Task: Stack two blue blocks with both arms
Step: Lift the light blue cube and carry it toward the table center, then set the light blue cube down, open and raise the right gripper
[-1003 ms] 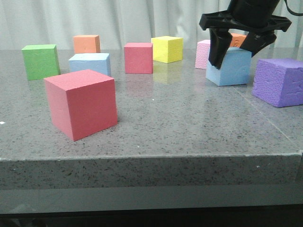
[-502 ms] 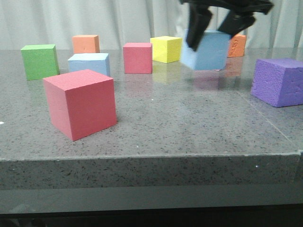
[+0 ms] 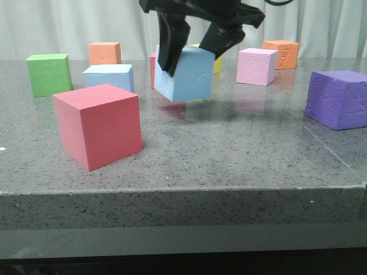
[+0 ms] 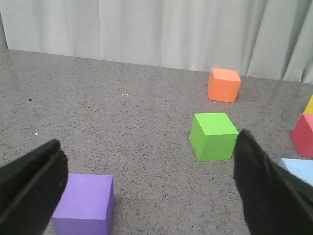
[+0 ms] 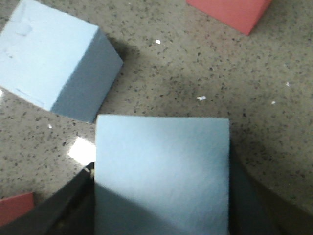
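My right gripper [image 3: 192,57] is shut on a sky-blue block [image 3: 186,75] and holds it tilted a little above the table, left of centre. In the right wrist view this block [image 5: 161,169] sits between the dark fingers of that gripper [image 5: 161,200]. The second blue block [image 3: 109,77] rests on the table to the left, behind the big red cube [image 3: 98,125]. It also shows in the right wrist view [image 5: 54,63], apart from the held block. My left gripper [image 4: 146,196] is open and empty, out of the front view.
A green cube [image 3: 49,73], orange cubes [image 3: 105,52] [image 3: 281,53], a pink cube [image 3: 257,66], a purple cube [image 3: 338,98] and a red cube partly hidden behind the held block stand around. The left wrist view shows a purple cube [image 4: 85,203] and a green cube [image 4: 214,136].
My right gripper has lifted the blue block from the right rear of the table and carried it left, close to the second blue block. The pink cube is now uncovered.
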### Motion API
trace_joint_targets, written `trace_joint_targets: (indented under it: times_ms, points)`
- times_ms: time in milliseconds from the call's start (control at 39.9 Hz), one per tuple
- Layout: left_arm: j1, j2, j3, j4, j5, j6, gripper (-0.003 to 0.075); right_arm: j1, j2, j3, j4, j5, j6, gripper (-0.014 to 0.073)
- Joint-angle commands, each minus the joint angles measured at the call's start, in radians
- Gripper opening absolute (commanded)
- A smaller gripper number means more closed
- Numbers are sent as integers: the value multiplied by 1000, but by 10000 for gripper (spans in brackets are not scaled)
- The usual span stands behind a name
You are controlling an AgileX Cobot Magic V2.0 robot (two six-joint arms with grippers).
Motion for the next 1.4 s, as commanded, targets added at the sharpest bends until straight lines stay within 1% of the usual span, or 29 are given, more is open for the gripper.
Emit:
trace_joint_targets:
  times_ms: [0, 151, 276, 326, 401, 527, 577, 702, 928, 1029, 1079, 1129, 1179, 1254, 1279, 1330, 1355, 1380]
  points:
    - [-8, 7, -36, -1, -88, -3, 670, -2, -30, -34, -36, -38, 49, 353]
    - [-8, 7, -36, -1, -88, -3, 670, -2, -5, -34, -51, -36, 141, 353]
    - [-8, 7, -36, -1, -88, -3, 670, -2, -4, -34, -51, -35, 162, 355]
    - [-8, 7, -36, -1, -88, -3, 670, -2, -4, -34, -51, -35, 162, 370]
    - [-8, 7, -36, -1, -88, -3, 670, -2, -4, -34, -51, -34, 162, 441]
    - [-8, 7, -36, -1, -88, -3, 670, -2, -4, -34, -51, -35, 162, 619]
    - [-8, 7, -36, -1, -88, -3, 670, -2, -4, -34, -51, -35, 162, 666]
    - [-8, 7, -36, -1, -88, -3, 670, -2, -29, -34, -51, -42, 162, 654]
    - [-8, 7, -36, -1, -88, -3, 670, -3, -146, -34, -52, -67, 161, 654]
    - [-8, 7, -36, -1, -88, -3, 670, -3, -169, -34, -68, -79, 161, 645]
    - [-8, 7, -36, -1, -88, -3, 670, -3, -174, -34, -76, -82, 161, 605]
    - [-8, 7, -36, -1, -88, -3, 670, -3, -180, -34, -76, -80, 161, 517]
    - [-8, 7, -36, -1, -88, -3, 670, -3, -188, -34, -76, -76, 161, 387]
    - [-8, 7, -36, -1, -88, -3, 670, -3, -205, -34, -76, -75, 161, 150]
    - [-8, 7, -36, -1, -88, -3, 670, -3, -209, -34, -77, -75, 161, 100]
    - [-8, 7, -36, -1, -88, -3, 670, -4, -226, -34, -77, -73, 161, -34]
    - [-8, 7, -36, -1, -88, -3, 670, -8, -234, -34, -77, -71, 162, -71]
    - [-8, 7, -36, -1, -88, -3, 670, -12, -244, -34, -77, -67, 162, -62]
